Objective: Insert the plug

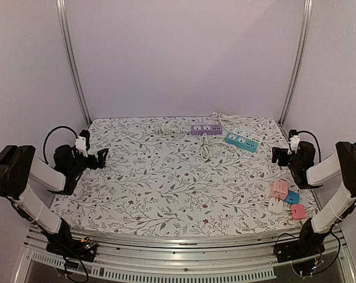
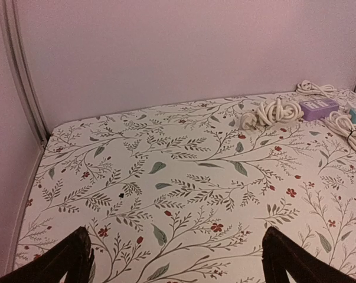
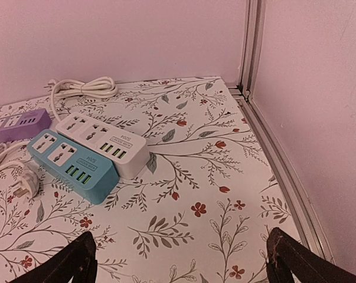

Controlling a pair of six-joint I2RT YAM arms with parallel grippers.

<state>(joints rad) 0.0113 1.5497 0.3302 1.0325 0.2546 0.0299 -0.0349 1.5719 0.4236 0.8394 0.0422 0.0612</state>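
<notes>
1. Reference object. The purple power strip point(image 1: 206, 129) lies flat on the floral-covered table point(image 1: 166, 188), close to the back wall. All positions below are given relative to it.

2. Plugs. A white plug point(image 2: 248, 121) lies just beside the purple power strip on its left-arm side, attached to a coiled white cable point(image 2: 278, 111). It is not seated in any socket. A second white plug point(image 3: 25, 180) lies on the near side of the purple power strip, at the end of a bundled cable point(image 1: 206, 144). It too lies loose on the table.

3. Other strips. A teal power strip point(image 3: 71, 165) sits on the right-arm side of the purple power strip, slightly nearer the arms. A white power strip point(image 3: 101, 141) lies side by side with the teal one and touches it. Another coiled cable point(image 1: 222, 117) rests behind the purple power strip, toward the wall.

4. Adapters. A group of small pink, blue and white adapters point(image 1: 278, 190) lies well apart from the purple power strip, toward the near right corner.

5. Left gripper point(image 1: 99, 158). It hovers well apart from the purple power strip, at the far left edge. Its fingers point(image 2: 71, 259) stand wide apart and hold nothing.

6. Right gripper point(image 1: 278, 154). It hovers beyond the teal power strip, on the right-arm side of the purple power strip. Its fingers point(image 3: 77, 259) are spread fully, with only bare table between them.
</notes>
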